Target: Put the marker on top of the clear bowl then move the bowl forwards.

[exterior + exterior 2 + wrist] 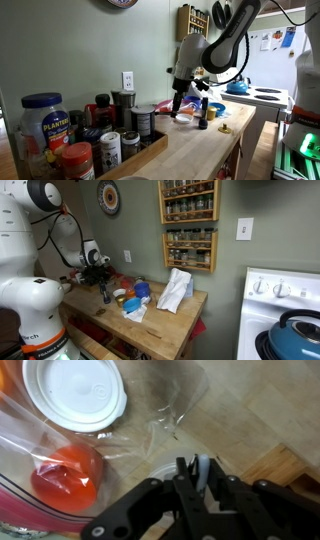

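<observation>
Gripper (195,470) over the wooden counter (270,410) (jaws partly open).

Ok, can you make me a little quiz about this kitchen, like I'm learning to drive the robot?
1. True or false: the kettle is red.
2. The end effector hangs above: A the floor, B the wooden counter, C a sink.
3. Fill the gap: in the wrist view, the round lid is ____.
Key: 1 false, it is blue; 2 B; 3 white.
</observation>
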